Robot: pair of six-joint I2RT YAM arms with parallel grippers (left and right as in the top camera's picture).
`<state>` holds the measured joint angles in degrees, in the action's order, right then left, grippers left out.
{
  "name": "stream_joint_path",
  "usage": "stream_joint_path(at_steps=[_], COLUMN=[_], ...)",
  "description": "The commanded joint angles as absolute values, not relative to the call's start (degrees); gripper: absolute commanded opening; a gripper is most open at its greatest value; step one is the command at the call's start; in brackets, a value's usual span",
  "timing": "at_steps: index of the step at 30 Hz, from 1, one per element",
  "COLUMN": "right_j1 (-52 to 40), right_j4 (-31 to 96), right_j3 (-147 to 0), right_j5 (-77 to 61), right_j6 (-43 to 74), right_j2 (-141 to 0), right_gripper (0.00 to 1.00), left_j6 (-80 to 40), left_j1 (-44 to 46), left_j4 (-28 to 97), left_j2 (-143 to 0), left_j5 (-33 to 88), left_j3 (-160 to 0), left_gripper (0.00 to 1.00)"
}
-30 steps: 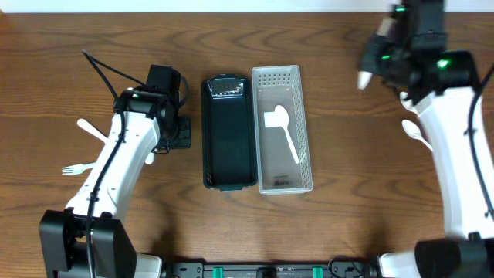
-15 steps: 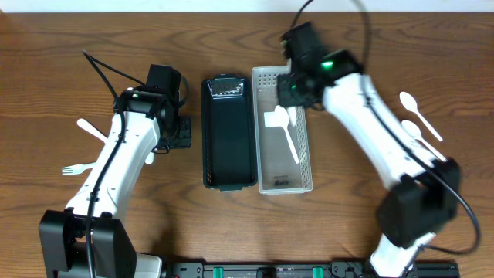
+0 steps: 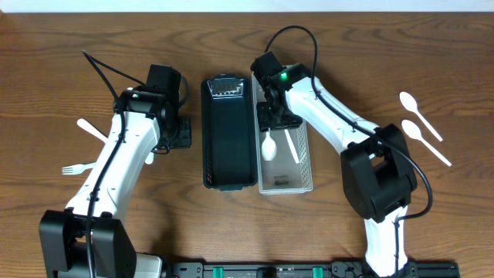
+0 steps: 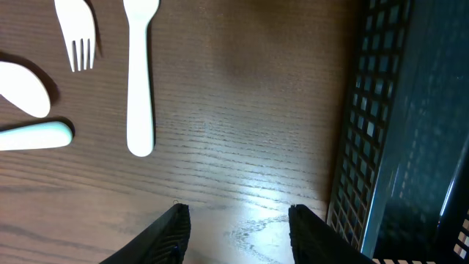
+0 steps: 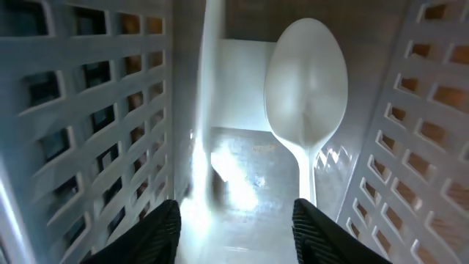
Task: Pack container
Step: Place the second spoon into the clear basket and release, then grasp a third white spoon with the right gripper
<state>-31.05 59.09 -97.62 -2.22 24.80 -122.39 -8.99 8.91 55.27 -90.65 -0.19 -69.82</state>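
A white lattice container [image 3: 303,166] stands beside a black one [image 3: 228,131] at the table's middle. My right gripper [image 3: 272,122] is down inside the white container, open, with nothing between its fingers. In the right wrist view a white spoon [image 5: 306,77] lies just ahead of the right gripper [image 5: 236,214], handle toward me. A second spoon's handle [image 3: 292,147] lies beside it. My left gripper [image 3: 179,133] hovers over bare wood left of the black container [image 4: 396,147]. In its wrist view the left gripper [image 4: 238,233] is open and empty.
Two white spoons [image 3: 409,100] [image 3: 423,137] lie on the table at the right. On the left lie a white fork [image 3: 73,168] and another white utensil [image 3: 89,127]. The left wrist view shows the fork [image 4: 79,33] and a utensil handle [image 4: 139,81].
My right arm swung from the far right over to the white container, dropped into it and opened. A second spoon now lies in that container. The left arm has not moved.
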Motion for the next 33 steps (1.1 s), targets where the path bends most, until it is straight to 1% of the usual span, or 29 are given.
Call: stream_joint_path(at_steps=[1, 4, 6, 8, 9, 10, 11, 13, 16, 20, 23, 26, 28, 31, 33], right_j1=[-29.32, -26.87, -23.94, -20.51, -18.76, -16.64, -14.79, -10.35, -3.95, 5.74, 11.7, 15.57, 17.87, 20.47, 21.76], right_j4=[59.42, 61.1, 63.48, 65.67, 66.63, 67.7, 68.6, 71.94, 77.14, 80.23, 80.16, 79.35, 75.96, 69.87, 65.65], right_j3=[-97.78, -99.85, -103.09, -106.56, -108.12, -109.71, -110.74, -111.98, -111.96, -110.26, -106.91, -102.13, -98.04, -92.2, -88.03], right_j5=[-2.83, -1.78, -0.45, -0.38, -0.4, -0.4, -0.43, 0.69, 5.37, 8.58, 4.6, 1.41, 1.43, 1.39, 1.04], right_j6=[22.76, 21.76, 20.38, 16.14, 13.69, 9.87, 5.41, -5.63, -14.37, -21.17, -28.69, -37.89, -40.6, -41.39, -43.24], right_j2=[-120.36, -117.03, -113.8, -110.5, -109.03, -107.35, -106.04, -103.24, -101.32, -101.43, -101.75, -102.3, -102.35, -102.35, -102.35], right_gripper=[0.5, 0.47, 0.48, 0.5, 0.55, 0.7, 0.75, 0.76, 0.84, 0.87, 0.89, 0.88, 0.86, 0.89, 0.88], left_j6=[-8.64, -8.64, -8.64, -8.64, -8.64, -8.64, -8.64, -8.64, -8.64, -8.64, -8.67, -8.67, -8.67, -8.67, -8.67], left_j1=[9.08, 9.08, 9.08, 9.08, 9.08, 9.08, 9.08, 9.08, 9.08, 9.08, 9.08, 9.08, 9.08, 9.08, 9.08], left_j4=[55.4, 55.4, 55.4, 55.46, 55.59, 55.7, 55.83, 56.07, 56.25, 56.29, 56.64, 56.75, 56.73, 56.75, 56.8], left_j2=[-91.09, -91.09, -91.09, -91.09, -91.09, -91.09, -91.09, -91.09, -91.09, -91.09, -91.09, -91.09, -91.09, -91.09, -91.09], left_j5=[-0.47, -0.49, -0.49, -0.49, -0.49, -0.49, -0.49, -0.47, -0.49, -0.47, -0.47, -0.47, -0.47, -0.47, -0.47], left_j3=[-69.73, -69.73, -69.73, -69.73, -69.73, -69.73, -69.73, -69.73, -69.73, -69.73, -69.73, -69.73, -69.73, -69.73, -69.73], left_gripper=[0.47, 0.47, 0.47, 0.47, 0.47, 0.47, 0.47, 0.47, 0.47, 0.47, 0.47, 0.47, 0.47, 0.47, 0.47])
